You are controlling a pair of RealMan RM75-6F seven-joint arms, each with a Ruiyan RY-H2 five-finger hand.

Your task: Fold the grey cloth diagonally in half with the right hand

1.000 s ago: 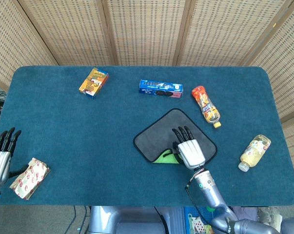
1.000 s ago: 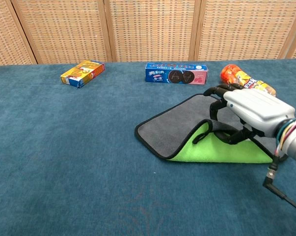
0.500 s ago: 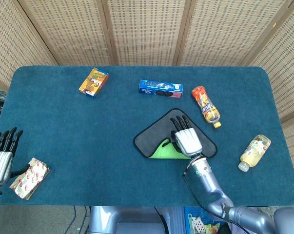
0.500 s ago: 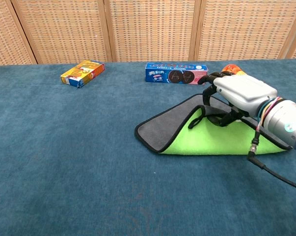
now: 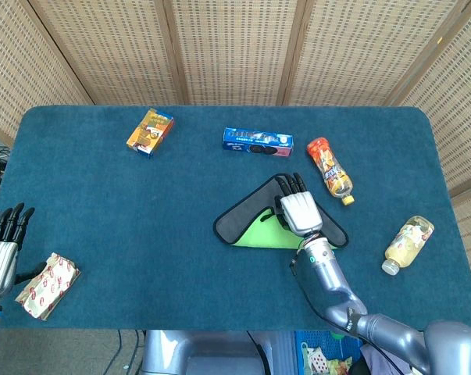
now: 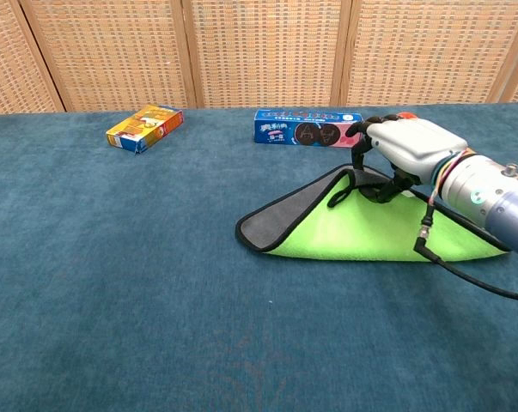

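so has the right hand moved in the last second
Yes. The right hand, holding the grey cloth's corner, moved away from the robot, toward the blue biscuit box.

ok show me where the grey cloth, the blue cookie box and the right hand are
grey cloth [image 6: 267, 225], chest view, grey left corner
blue cookie box [image 5: 257, 141], head view, middle of its top
right hand [image 6: 405, 142], chest view, back of the hand

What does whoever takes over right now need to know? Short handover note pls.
Right hand: holds a corner of the grey cloth, carried over toward the far corner, green underside up.
Left hand: idle at the table's near left edge, fingers apart, holding nothing, beside a red-and-white packet.
Done: the fold is nearly laid over; a strip of grey shows on the left.
Left: set the held corner down on the far corner, let go, pull the hand back.
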